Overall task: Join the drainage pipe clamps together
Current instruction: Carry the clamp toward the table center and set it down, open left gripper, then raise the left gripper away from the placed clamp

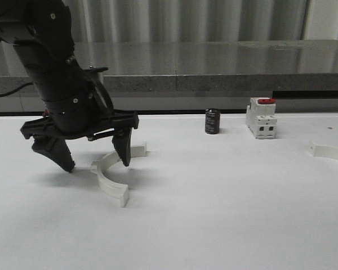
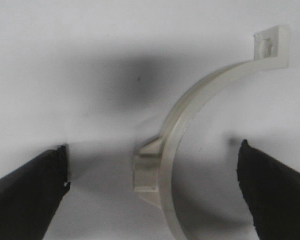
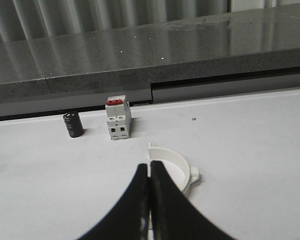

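One white drainage pipe clamp (image 1: 110,177) lies flat on the white table at the left, its curve bulging left. My left gripper (image 1: 97,163) hovers low over it, open, one finger on each side of the arc. In the left wrist view the clamp (image 2: 190,110) curves between the wide-apart fingers of the left gripper (image 2: 152,170), with its mounting block midway between them. The second clamp (image 1: 329,151) lies at the table's right edge. In the right wrist view this clamp (image 3: 177,167) sits just beyond my right gripper (image 3: 150,165), whose fingers are pressed together on nothing.
A black cylinder (image 1: 212,121) and a white breaker with a red top (image 1: 262,118) stand at the back of the table, between the two clamps. A grey ledge (image 1: 214,79) runs behind the table. The right wrist view shows the cylinder (image 3: 73,125) and breaker (image 3: 118,120).
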### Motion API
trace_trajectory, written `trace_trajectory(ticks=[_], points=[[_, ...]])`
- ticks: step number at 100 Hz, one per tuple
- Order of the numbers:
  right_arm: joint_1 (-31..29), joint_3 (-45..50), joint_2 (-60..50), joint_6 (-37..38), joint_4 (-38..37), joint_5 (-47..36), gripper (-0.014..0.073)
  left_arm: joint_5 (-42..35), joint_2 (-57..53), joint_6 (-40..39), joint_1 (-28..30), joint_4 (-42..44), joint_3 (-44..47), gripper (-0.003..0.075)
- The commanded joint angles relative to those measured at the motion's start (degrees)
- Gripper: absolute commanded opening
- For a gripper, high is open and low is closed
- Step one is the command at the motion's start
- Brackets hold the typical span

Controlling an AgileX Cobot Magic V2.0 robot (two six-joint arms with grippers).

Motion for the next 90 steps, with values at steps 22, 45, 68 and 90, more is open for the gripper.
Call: trace_trajectory(ticks=[22, 45, 68, 90], points=[[-0.32, -0.92, -1.12, -0.49, -0.26, -4.81, -0.0069, -1.59, -15.4, 1.6, 0.62, 5.98, -0.85, 0.0671], [-0.32, -0.92, -1.12, -0.49, -0.26, -4.81, -0.0069, -4.85, -26.53, 2.38, 6.79, 10.57, 4.09, 0.0671], [-0.32, -0.92, -1.12, -0.49, -0.26, -4.81, -0.0069, -9.16, -39.01, 3.42, 15.93, 10.57, 15.38, 0.0671], [-0.32, -0.92, -1.12, -0.49, -0.26, -4.81, -0.0069, -13.45, -54.15, 3.79, 21.4, 10.44, 28.51, 0.0671]])
